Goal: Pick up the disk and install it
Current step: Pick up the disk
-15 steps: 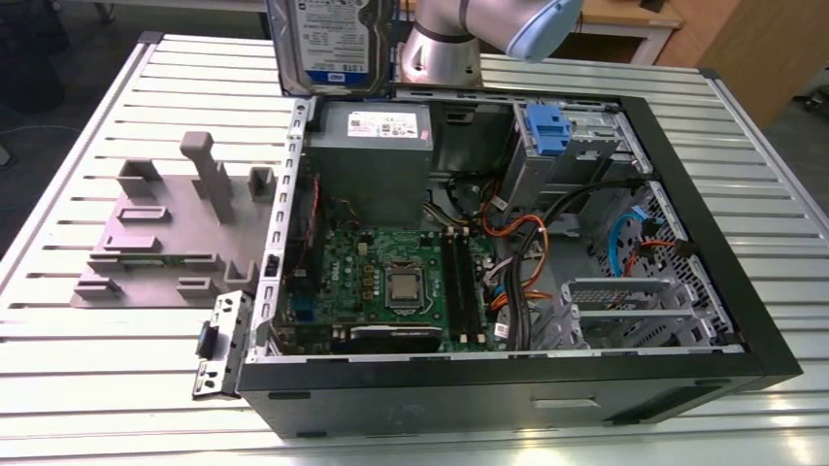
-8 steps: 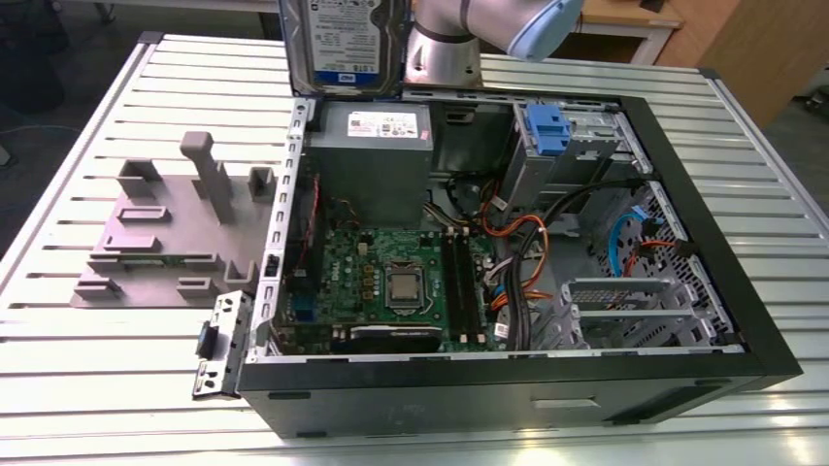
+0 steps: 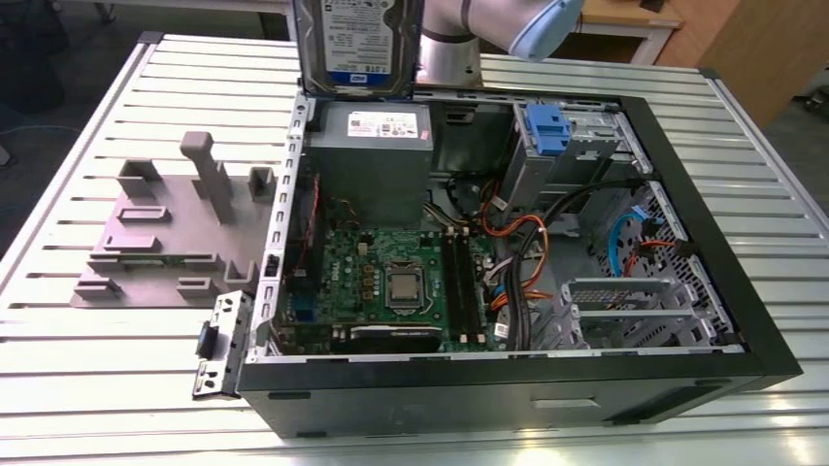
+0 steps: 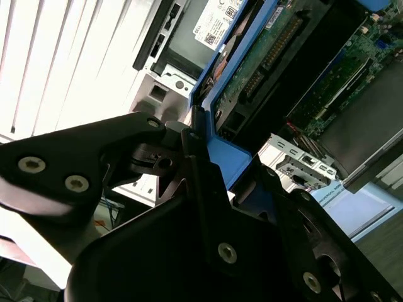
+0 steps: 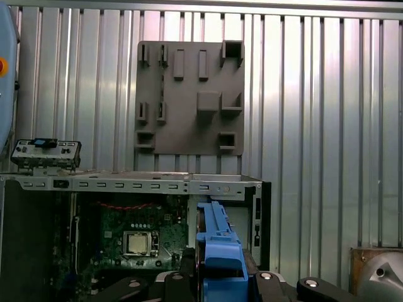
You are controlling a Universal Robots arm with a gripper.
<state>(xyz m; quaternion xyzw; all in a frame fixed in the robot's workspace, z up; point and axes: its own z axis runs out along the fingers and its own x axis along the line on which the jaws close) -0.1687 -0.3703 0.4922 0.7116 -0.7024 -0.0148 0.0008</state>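
In the exterior view, the flat silver hard disk with a white-and-blue label point(image 3: 356, 44) hangs upright above the far edge of the open black computer case point(image 3: 518, 383), directly over the grey power-supply box point(image 3: 373, 146) inside it. A tall blue plastic latch piece point(image 3: 546, 131) stands in the case's far corner. A grey moulded fixture plate point(image 3: 143, 243) lies on the ribbed metal worktop point(image 3: 104, 340) beside the case.

In the second wrist view, the black gripper point(image 4: 201, 148) is closed on the disk's blue side rail point(image 4: 223, 157), with 1 finger on each side. The green circuit side of the disk point(image 4: 264, 56) faces away from the case.

In the first wrist view, the blue rail point(image 5: 217, 242) sits over the case's edge, next to the green motherboard point(image 5: 135, 242).

The disk appears lifted and not yet seated. A good carry would likely mean a firm, square grip on the rails, holding the disk level with its bay and clear of the loose cables.
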